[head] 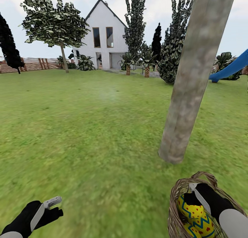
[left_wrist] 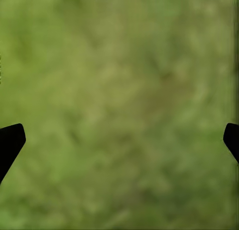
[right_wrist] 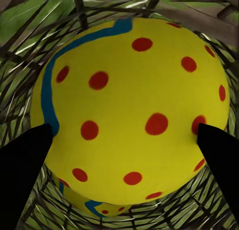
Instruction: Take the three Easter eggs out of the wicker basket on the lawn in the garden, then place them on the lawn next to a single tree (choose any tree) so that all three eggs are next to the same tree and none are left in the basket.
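Observation:
The wicker basket (head: 175,200) sits on the lawn (head: 86,128) just short of the thick grey-brown trunk of a tree (head: 193,83). Yellow Easter eggs (head: 193,211) with teal zigzags and red dots lie inside it; I make out three, one on top of the other (head: 204,227) two. My right gripper (head: 191,194) reaches down into the basket. In the right wrist view its fingers (right_wrist: 30,165) press both sides of the top egg (right_wrist: 129,90), which is still inside the wicker wall (right_wrist: 30,50). My left gripper (head: 57,207) hangs open over bare grass (left_wrist: 119,90).
A white house (head: 103,35) stands at the back, with a leafy tree (head: 55,24) and wooden fence (head: 31,64) to the left. Small palms (head: 128,64), dark cypresses (head: 156,42) and a blue slide (head: 230,67) line the far right.

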{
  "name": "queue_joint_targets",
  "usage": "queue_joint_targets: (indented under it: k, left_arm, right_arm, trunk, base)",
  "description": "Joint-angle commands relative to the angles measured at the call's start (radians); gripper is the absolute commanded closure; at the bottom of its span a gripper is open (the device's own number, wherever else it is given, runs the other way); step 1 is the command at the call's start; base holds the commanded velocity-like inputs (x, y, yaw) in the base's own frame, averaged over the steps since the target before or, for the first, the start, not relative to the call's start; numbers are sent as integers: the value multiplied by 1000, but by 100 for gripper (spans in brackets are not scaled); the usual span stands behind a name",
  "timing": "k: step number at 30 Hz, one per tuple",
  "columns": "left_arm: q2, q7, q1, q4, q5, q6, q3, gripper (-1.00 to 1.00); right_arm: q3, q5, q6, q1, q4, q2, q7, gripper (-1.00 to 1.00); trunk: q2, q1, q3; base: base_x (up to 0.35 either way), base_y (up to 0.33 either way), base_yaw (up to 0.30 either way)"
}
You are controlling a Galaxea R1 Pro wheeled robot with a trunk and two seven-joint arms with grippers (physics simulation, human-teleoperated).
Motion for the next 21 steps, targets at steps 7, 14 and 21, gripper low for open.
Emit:
queue_joint_targets:
  k: [7,14,21]
  left_arm:
    - [0,-2,0,-1,0,5,4,-100]
    - [-2,-2,0,-1,-1,6,2,-100]
    - [-6,-2,0,-1,-1,6,2,-100]
  right_arm:
    - [6,-3,3,0,-1,0,1,100]
    - [6,-3,4,0,-1,0,1,100]
    - [5,-5,4,-1,-1,0,1,100]
  trunk:
    - [1,-3,26]
    - [3,-6,53]
    - [20,-17,79]
  base:
    - [0,0,0]
    - [0,0,0]
    - [0,0,0]
